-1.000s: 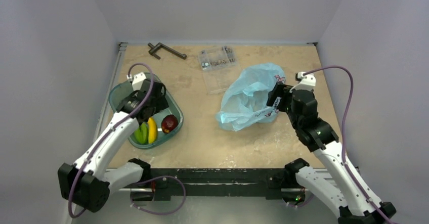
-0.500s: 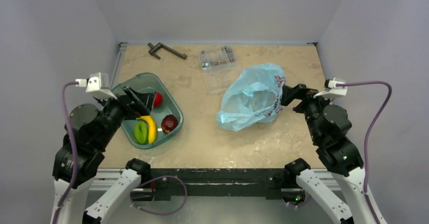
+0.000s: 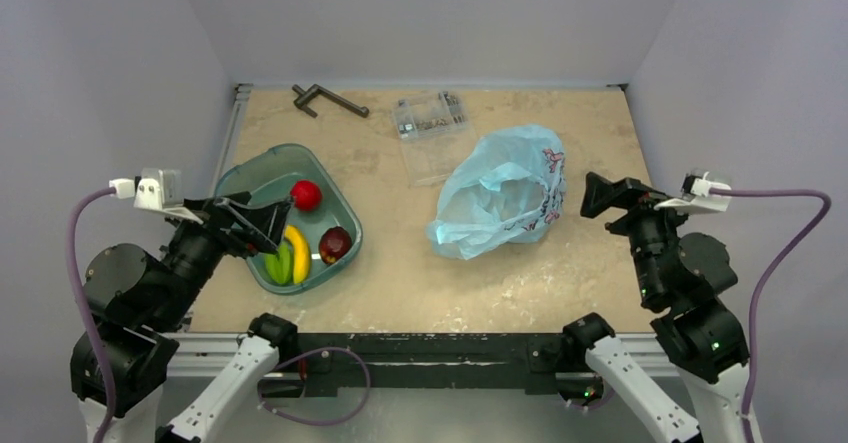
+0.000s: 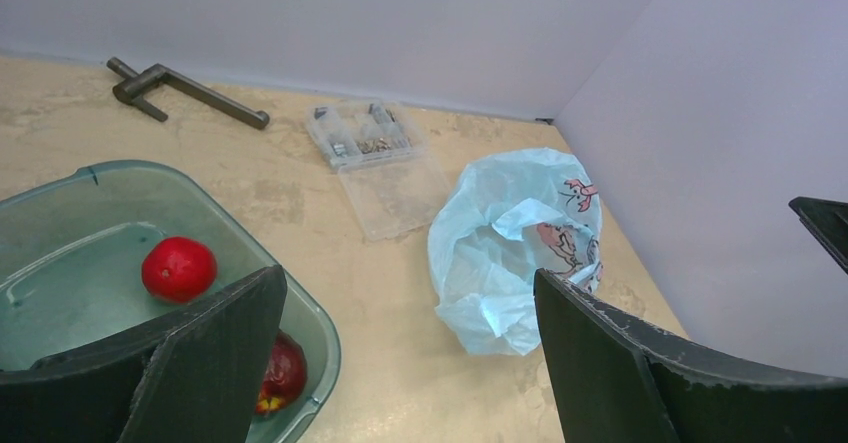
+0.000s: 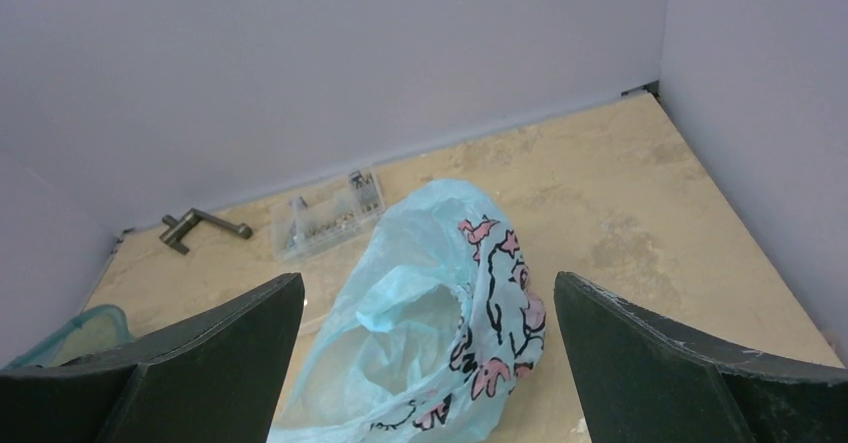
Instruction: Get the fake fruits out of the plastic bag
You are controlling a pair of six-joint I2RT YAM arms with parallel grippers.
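Now withdrawn, left gripper point(image 3: 262, 225) and right gripper point(image 3: 603, 195) stand spread wide, empty; fake fruits point(image 3: 298, 253) lie in the tub point(image 3: 281, 148) near the table's left edge; plastic bag point(image 3: 500, 193) appears emptied.

Left fingers point(image 4: 205, 363), right fingers point(image 5: 200, 363) (wide apart)

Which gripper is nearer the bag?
Right. The right gripper hangs just right of the bag, not touching; the left gripper is far across, over the tub.

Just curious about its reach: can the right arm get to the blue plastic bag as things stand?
Probably yes. The right end effector stands open close beside the plastic bag, pointing toward it, and nothing lies between them.
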